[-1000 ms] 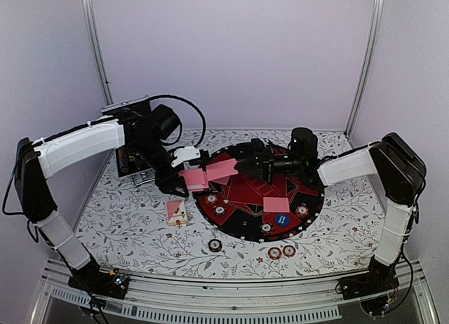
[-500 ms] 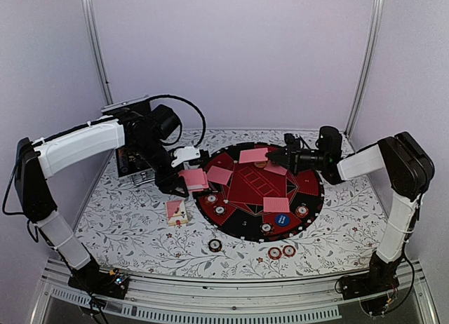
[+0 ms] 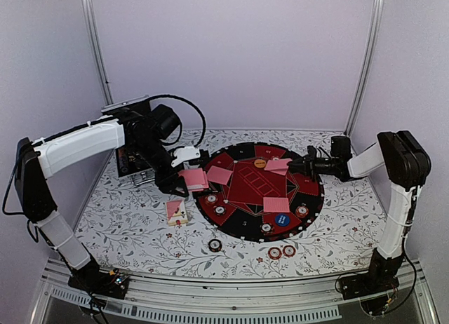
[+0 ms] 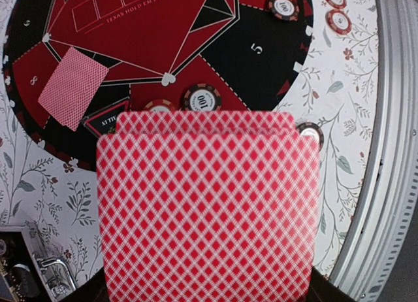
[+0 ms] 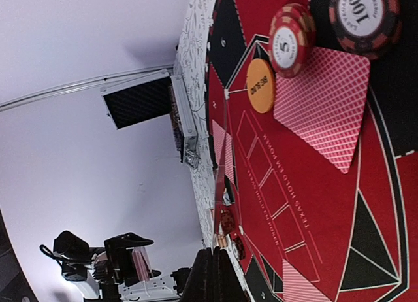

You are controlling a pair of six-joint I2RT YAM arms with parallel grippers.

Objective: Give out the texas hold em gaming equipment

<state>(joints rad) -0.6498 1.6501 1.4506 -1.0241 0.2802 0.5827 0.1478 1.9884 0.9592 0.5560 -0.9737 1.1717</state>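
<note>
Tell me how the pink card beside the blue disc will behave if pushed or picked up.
The card lies flat on the mat, so it's probably thin, light and hard to pinch by an edge. Pushed, it would likely slide rather than tip.

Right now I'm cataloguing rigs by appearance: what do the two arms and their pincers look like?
The left arm and the right arm both have white shell links between bulky black joints. A thin black cable loops off the left wrist. A white bracket sits behind the dark left pincer. The right pincer has slim black tapering fingers. No markings are readable.
</note>
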